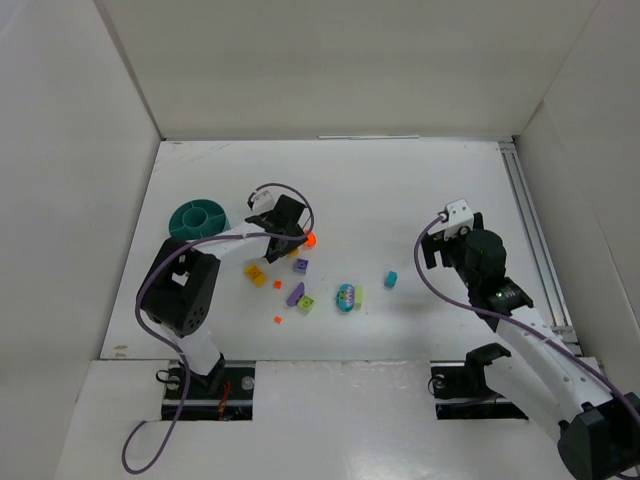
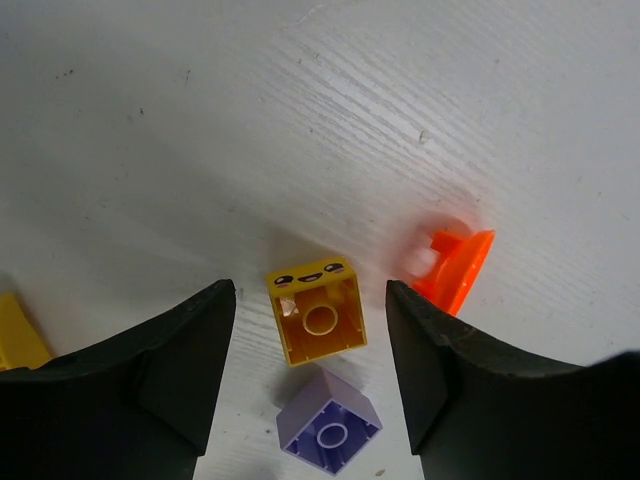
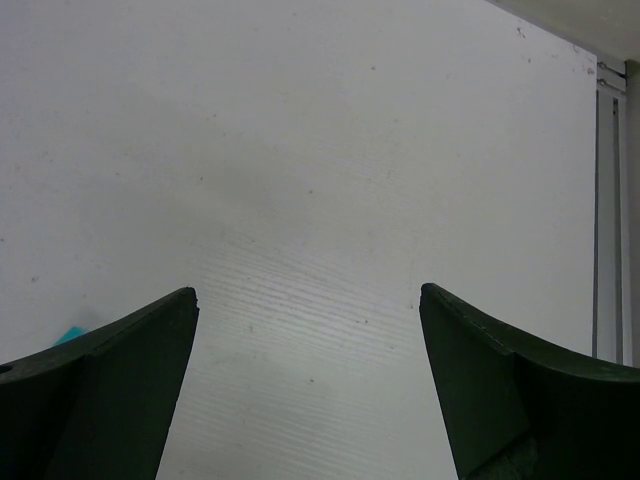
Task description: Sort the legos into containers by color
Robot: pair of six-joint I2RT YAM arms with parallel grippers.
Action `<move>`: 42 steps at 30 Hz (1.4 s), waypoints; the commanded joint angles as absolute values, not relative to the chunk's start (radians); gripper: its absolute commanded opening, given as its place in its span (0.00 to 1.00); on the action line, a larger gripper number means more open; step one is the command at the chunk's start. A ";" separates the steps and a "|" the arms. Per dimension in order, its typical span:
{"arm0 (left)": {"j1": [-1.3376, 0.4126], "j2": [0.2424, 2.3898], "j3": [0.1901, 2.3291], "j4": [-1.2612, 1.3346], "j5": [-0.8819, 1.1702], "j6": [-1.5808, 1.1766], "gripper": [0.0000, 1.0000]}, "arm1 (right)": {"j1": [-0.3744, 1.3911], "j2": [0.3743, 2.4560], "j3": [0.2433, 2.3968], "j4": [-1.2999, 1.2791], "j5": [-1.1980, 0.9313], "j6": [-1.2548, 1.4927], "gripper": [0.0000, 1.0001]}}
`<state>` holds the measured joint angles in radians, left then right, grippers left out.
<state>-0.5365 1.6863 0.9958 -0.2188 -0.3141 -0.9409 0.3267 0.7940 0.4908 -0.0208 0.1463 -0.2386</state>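
Left gripper [image 2: 310,300], closest to the lens, has its jaws apart, straddling a small yellow-orange plastic brick with a smiling face [image 2: 318,315] without touching it; a purple square brick [image 2: 330,432] sits just below, an orange flat piece [image 2: 455,265] at right. Right gripper [image 3: 308,300] gapes wide over the white table [image 3: 300,150]. Teal round plastic tub [image 1: 198,218] sits left of centre in the top view, loose bricks [image 1: 296,293] scattered mid-frame

Bright, even light washes the white table [image 1: 400,200] with little glare and only soft, short shadows. The overhead view is sharp; close up, the orange piece [image 2: 455,265] smears at its left edge, and the right wrist view is greyer, dimmer
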 commanded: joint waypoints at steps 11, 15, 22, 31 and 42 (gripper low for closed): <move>-0.534 1.746 1.046 -0.241 -0.337 -0.945 0.30 | 0.321 0.781 0.489 -0.012 0.179 -0.225 0.96; -0.534 1.646 1.036 -0.232 -0.348 -0.884 0.20 | 0.321 0.781 0.480 -0.012 0.179 -0.225 0.96; -0.534 1.395 1.009 -0.255 -0.562 -0.836 0.17 | 0.321 0.781 0.480 -0.012 0.170 -0.216 0.96; -0.160 1.178 1.009 -0.390 -0.626 -0.836 0.19 | 0.321 0.781 0.480 -0.003 0.137 -0.207 0.95; 0.112 1.207 0.999 -0.140 -0.525 -0.602 0.22 | 0.311 0.825 0.480 0.025 0.138 -0.207 0.95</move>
<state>0.0898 1.1843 0.9905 -0.2398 -0.5465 -0.7010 0.3199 0.8135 0.4759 -0.0185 0.1413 -0.2272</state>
